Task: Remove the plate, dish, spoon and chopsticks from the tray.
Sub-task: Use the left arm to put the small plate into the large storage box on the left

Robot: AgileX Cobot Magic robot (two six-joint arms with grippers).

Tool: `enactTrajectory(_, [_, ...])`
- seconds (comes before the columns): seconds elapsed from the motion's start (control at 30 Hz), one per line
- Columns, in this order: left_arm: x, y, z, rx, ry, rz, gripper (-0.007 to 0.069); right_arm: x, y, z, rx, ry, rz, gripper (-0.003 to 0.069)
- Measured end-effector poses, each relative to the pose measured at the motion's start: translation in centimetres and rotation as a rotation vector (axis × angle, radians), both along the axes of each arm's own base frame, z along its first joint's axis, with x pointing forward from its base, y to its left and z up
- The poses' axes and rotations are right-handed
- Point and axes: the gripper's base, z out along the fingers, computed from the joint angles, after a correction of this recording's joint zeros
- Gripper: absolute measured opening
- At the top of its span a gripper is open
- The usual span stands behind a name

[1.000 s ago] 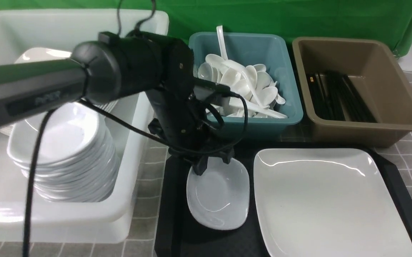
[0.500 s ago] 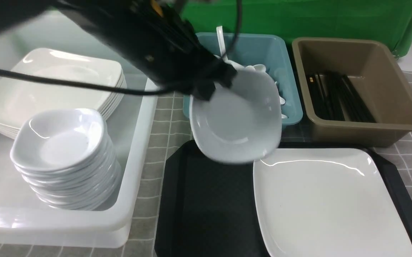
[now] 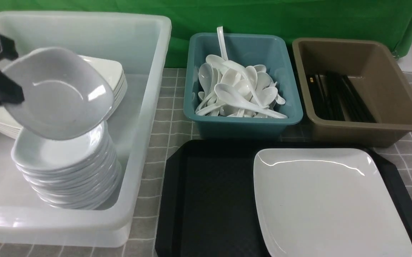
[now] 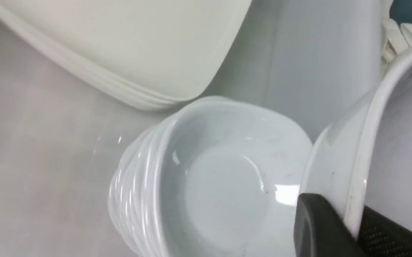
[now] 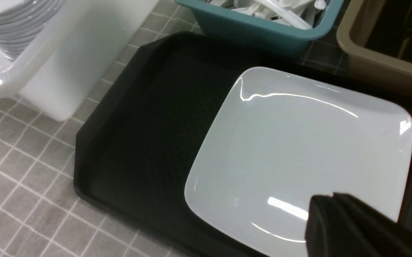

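My left gripper [image 3: 6,73] is shut on the rim of the dish [image 3: 59,92] and holds it tilted just above a stack of like dishes [image 3: 66,171] in the white tub [image 3: 145,107]. In the left wrist view the fingers [image 4: 320,221] pinch the dish's rim [image 4: 387,142] beside that stack [image 4: 220,178]. The plate [image 3: 327,200] lies on the right half of the black tray [image 3: 206,200]. My right gripper [image 5: 332,200] is shut and empty over a corner of the plate [image 5: 298,150]; it is out of the front view. No spoon or chopsticks lie on the tray.
A stack of large plates [image 3: 115,76] sits at the back of the tub. A teal bin [image 3: 243,123] holds several white spoons. A brown bin [image 3: 366,132] holds black chopsticks. Both bins stand just behind the tray on the grey checked cloth.
My left gripper lifted the dish off the tray's left half, swung it left and now holds it over the dish stack in the tub. The plate has not moved.
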Motion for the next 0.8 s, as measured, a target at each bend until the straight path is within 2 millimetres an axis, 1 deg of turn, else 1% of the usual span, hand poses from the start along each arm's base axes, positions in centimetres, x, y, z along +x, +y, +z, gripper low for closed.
enactTrajectory(0.03, [0.0,0.2,-0.4,-0.017,-0.004,0.013,0.0031,0.0,0.0,0.0,0.001,-0.003,-0.001,0.0037])
enactTrajectory(0.07, [-0.1,0.6,-1.5,-0.034,0.005,0.041,0.0031,0.0,0.0,0.0,0.002,-0.005,-0.001,0.0037])
enactTrajectory(0.1, [-0.1,0.9,-2.0,-0.038,0.007,0.061,0.0031,0.0,0.0,0.0,0.002,-0.006,-0.001,0.0037])
enactTrajectory(0.3, [0.1,1.5,-3.5,-0.047,-0.006,0.144,0.0043,0.1,0.0,0.1,0.006,-0.016,-0.003,0.0037])
enactTrajectory(0.4, [0.1,1.5,-4.2,-0.055,0.014,0.155,0.0081,0.1,0.0,0.1,0.008,-0.021,-0.005,0.0037])
enactTrajectory(0.43, [0.2,1.6,-4.6,-0.059,0.036,0.151,0.0127,0.2,0.0,0.2,0.008,-0.023,-0.005,0.0037])
enactTrajectory(0.47, [0.2,1.5,-4.7,-0.06,0.043,0.148,0.0147,0.2,0.0,0.2,0.009,-0.025,-0.005,0.0037])
enactTrajectory(0.5, [0.2,1.5,-4.9,-0.063,0.061,0.139,0.0184,0.2,0.0,0.2,0.009,-0.025,-0.006,0.0037])
enactTrajectory(0.53, [0.1,1.4,-4.8,-0.043,0.082,0.104,0.0245,0.2,0.0,0.2,0.009,-0.025,-0.006,0.0037])
enactTrajectory(0.6, [-0.1,1.5,-4.3,0.009,0.107,0.057,0.0304,0.2,0.0,0.2,0.01,-0.027,-0.006,0.0037])
enactTrajectory(0.63, [-0.3,1.8,-3.3,0.064,0.129,0.034,0.037,0.2,0.0,0.2,0.009,-0.028,-0.005,0.0037])
enactTrajectory(0.67, [-0.5,2.0,-2.6,0.1,0.148,0.03,0.0399,0.2,0.0,0.2,0.009,-0.028,-0.005,0.0037])
enactTrajectory(0.7, [-0.7,2.3,-1.5,0.14,0.15,0.029,0.043,0.2,0.0,0.2,0.009,-0.028,-0.005,0.0037])
enactTrajectory(0.73, [-0.7,2.3,-1.0,0.149,0.14,0.03,0.0437,0.2,0.0,0.2,0.009,-0.028,-0.005,0.0037])
enactTrajectory(0.77, [-1.0,2.5,0.8,0.185,0.132,0.033,0.0469,0.2,0.0,0.2,0.009,-0.028,-0.005,0.0037])
enactTrajectory(0.8, [-1.3,2.4,1.8,0.195,0.12,0.032,0.0482,0.2,0.0,0.2,0.009,-0.028,-0.005,0.0037])
